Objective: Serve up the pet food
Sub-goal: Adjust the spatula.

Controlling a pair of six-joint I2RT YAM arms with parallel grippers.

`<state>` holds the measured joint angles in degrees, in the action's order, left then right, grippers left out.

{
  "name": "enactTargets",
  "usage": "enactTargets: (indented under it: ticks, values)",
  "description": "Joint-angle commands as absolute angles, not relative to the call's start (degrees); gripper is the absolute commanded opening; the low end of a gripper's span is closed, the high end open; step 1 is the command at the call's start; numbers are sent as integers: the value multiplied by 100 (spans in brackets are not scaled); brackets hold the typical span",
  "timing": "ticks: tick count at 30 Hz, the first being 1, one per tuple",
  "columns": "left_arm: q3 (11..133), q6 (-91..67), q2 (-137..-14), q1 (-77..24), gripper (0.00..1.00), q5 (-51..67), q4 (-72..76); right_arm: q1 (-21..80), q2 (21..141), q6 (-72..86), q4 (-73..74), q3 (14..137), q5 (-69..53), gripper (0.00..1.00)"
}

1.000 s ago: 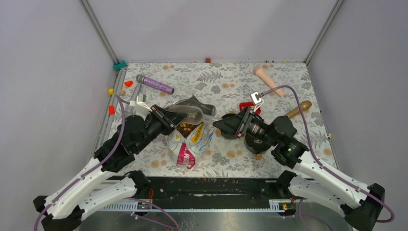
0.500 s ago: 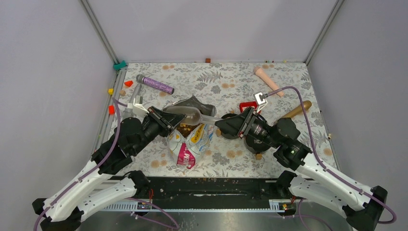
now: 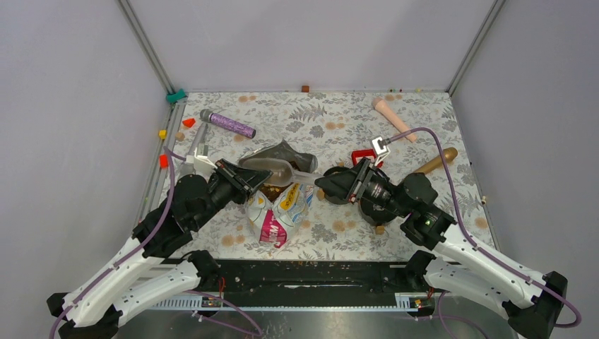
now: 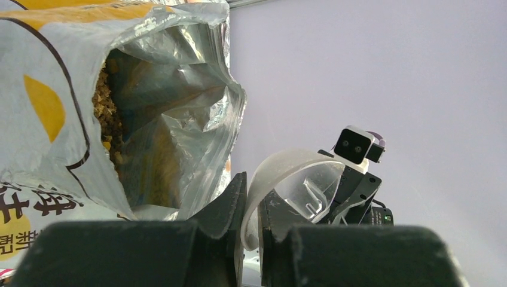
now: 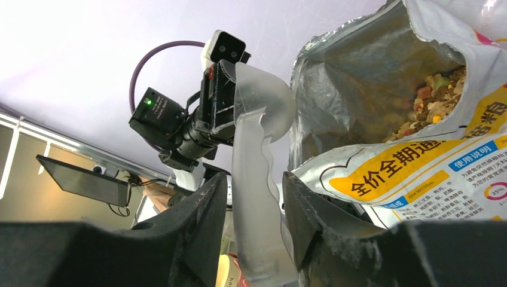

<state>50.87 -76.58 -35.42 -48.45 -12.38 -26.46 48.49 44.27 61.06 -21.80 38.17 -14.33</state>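
The open yellow-white-pink bag lies mid-table, with the pet food showing as brown kibble in its mouth; the kibble also shows in the left wrist view and the right wrist view. A clear plastic scoop hangs over the bag's mouth between both grippers. My left gripper is shut on the scoop's bowl rim. My right gripper straddles the scoop's handle, its jaws apart with thin gaps on either side. The scoop's bowl looks empty.
The bag's grey foil lining stands open. Black round things sit under my right arm, with a red item behind. A purple wand, a pink stick, a wooden-handled tool and small blocks lie around.
My right gripper has closed partway around the scoop's handle. My left gripper and the scoop have hardly moved over the bag.
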Motion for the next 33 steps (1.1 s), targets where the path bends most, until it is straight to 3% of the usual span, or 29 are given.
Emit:
enactTargets:
  ticks: [1,9,33]
  values:
    - [5297,-7496,-3716,-4838,0,-1450,-2879,4934,4339,6044,-2384,4002,-1469,45]
    - [5449,-7363,-3858,-4834,0,-1305,-2986,4964,4342,5900,-2280,4023,-1351,33]
    - [5023,-7813,-3859,-4873,0,-984,-2835,4983,4596,6072,-3032,3964,-1260,40]
